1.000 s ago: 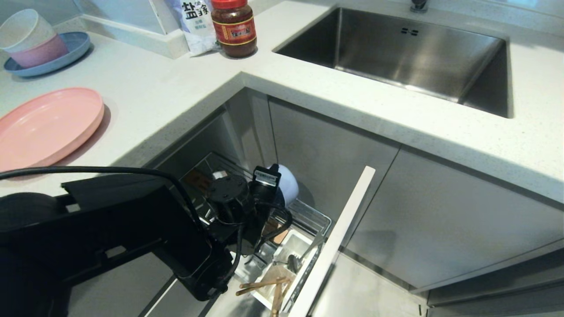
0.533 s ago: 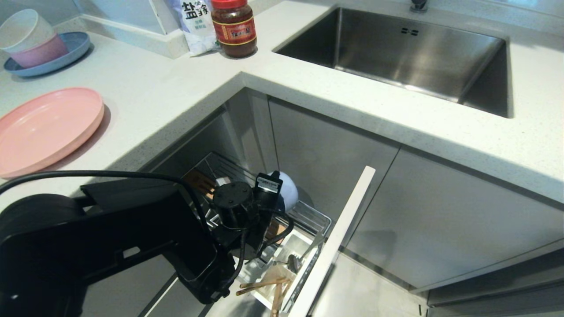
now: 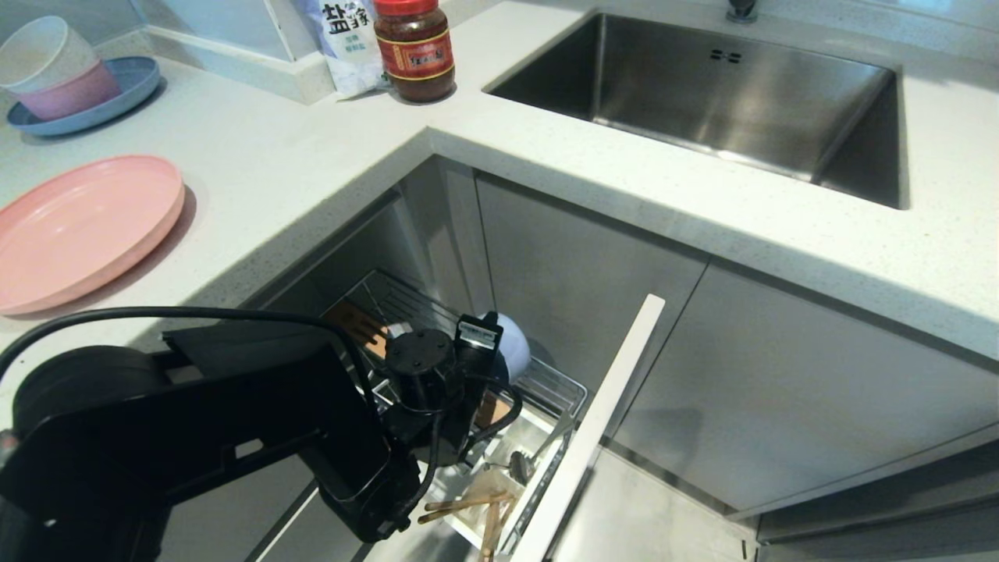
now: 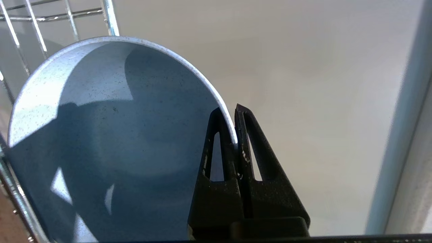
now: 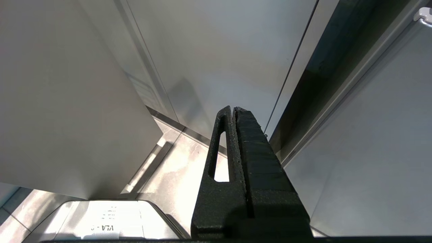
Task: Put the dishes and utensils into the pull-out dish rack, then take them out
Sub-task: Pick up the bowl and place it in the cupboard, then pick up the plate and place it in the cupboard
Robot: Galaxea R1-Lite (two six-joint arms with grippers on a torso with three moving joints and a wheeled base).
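Observation:
My left gripper [image 4: 229, 113] is shut on the rim of the blue-grey bowl [image 4: 111, 135], one finger inside the rim and one outside. The bowl [image 3: 515, 343] is tilted on its side over the chrome wire pull-out dish rack [image 3: 556, 384], beside my left arm [image 3: 421, 363]. The chopsticks [image 3: 462, 504] and a steel spoon [image 3: 521, 465] lie in the rack's white utensil cup [image 3: 524, 425], behind the pale cabinet front [image 3: 605, 417]. The pink plate [image 3: 82, 226] lies flat on the counter at the left. My right gripper [image 5: 233, 108] hangs shut and empty by the cabinet doors.
A steel sink [image 3: 741, 86] is set in the counter at the back right. A red-lidded jar [image 3: 414, 48] and a salt bag [image 3: 347, 35] stand at the corner. Stacked cream and pink bowls [image 3: 55, 70] sit on a blue plate at the far left.
My left arm has sunk a little towards the rack, carrying the bowl down with it. Nothing else has moved.

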